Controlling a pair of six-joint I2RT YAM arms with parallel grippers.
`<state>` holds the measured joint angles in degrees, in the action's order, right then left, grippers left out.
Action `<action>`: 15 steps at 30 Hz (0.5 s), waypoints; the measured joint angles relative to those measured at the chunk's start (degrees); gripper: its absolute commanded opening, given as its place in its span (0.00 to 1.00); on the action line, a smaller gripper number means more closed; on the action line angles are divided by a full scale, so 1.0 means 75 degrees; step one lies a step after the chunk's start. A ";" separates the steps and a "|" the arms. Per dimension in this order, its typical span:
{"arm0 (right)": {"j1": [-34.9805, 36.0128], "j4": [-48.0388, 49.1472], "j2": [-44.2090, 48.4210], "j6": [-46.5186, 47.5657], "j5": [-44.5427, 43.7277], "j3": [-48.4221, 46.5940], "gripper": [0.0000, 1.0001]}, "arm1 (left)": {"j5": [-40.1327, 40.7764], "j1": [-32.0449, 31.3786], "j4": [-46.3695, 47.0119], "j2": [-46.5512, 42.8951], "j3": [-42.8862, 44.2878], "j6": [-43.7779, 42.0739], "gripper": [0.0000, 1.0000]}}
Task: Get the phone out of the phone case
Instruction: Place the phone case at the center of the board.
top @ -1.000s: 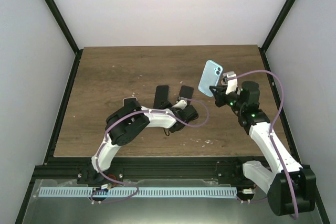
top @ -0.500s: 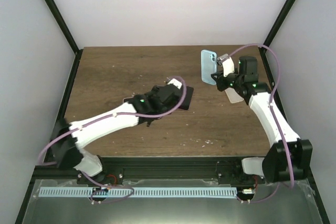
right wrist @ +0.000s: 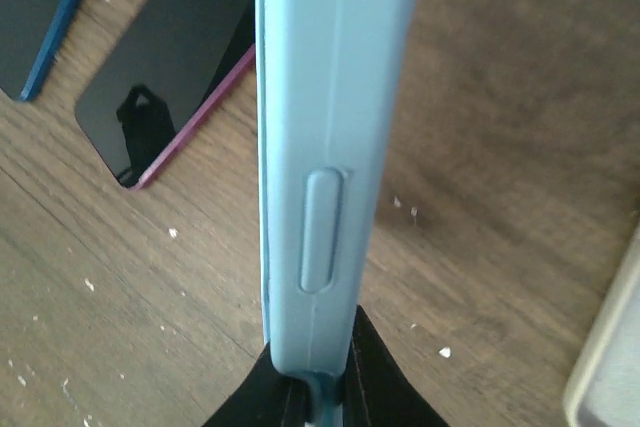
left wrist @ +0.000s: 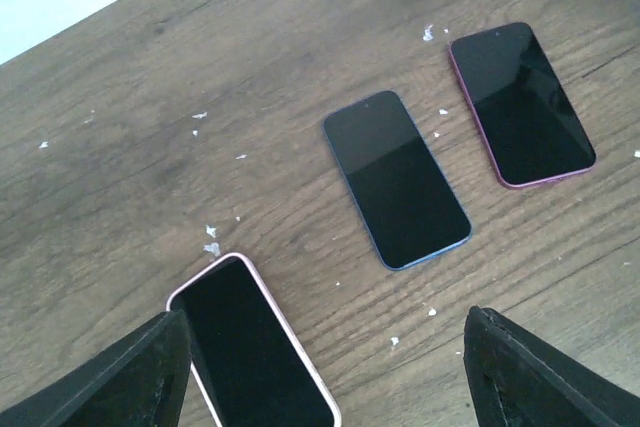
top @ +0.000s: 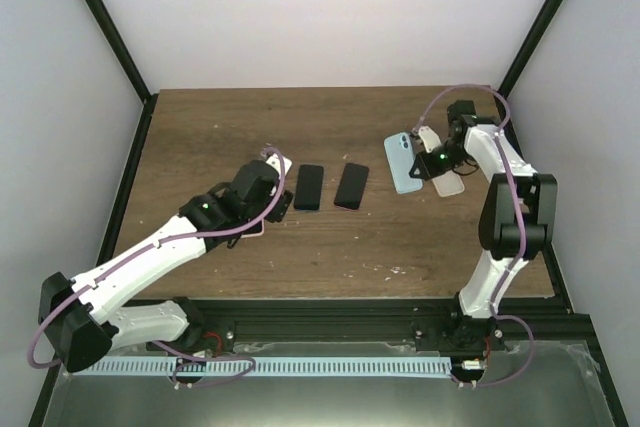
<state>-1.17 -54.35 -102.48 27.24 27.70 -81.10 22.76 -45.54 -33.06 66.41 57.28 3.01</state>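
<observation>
My right gripper [top: 428, 160] is shut on a light blue phone case [top: 402, 162] and holds it on edge just above the table at the right. In the right wrist view the case [right wrist: 310, 137] stands edge-on with its side button showing, pinched between the fingertips [right wrist: 270, 392]. I cannot tell whether a phone is inside it. My left gripper [top: 274, 185] is open over a pink-cased phone [top: 279, 161]. In the left wrist view this phone [left wrist: 255, 347] lies screen up by the left finger [left wrist: 130, 382].
Two bare phones lie screen up mid-table: a blue-edged one [top: 308, 187] [left wrist: 397, 179] and a magenta-edged one [top: 351, 185] [left wrist: 521, 104] [right wrist: 170, 97]. A pale flat item [top: 450, 183] [right wrist: 608, 357] lies right of the blue case.
My right gripper has lowered the blue case. My left arm has pulled back left, off the two bare phones, to the pink-cased phone.
</observation>
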 measured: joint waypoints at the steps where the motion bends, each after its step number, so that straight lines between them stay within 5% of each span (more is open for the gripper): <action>1: 0.0003 -0.0210 -0.0210 0.0044 -0.0015 -0.0102 0.01 | -0.0050 0.0000 0.0006 0.0000 -0.0093 -0.0041 0.74; 15: -0.0070 -0.1504 -0.2098 -0.0172 -0.0044 -0.1049 0.01 | -0.0029 0.0020 0.0408 -0.0035 -0.0111 -0.0239 0.72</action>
<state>-1.69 -65.63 -118.21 25.96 27.38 -88.97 22.55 -45.39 -30.00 66.15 56.45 1.21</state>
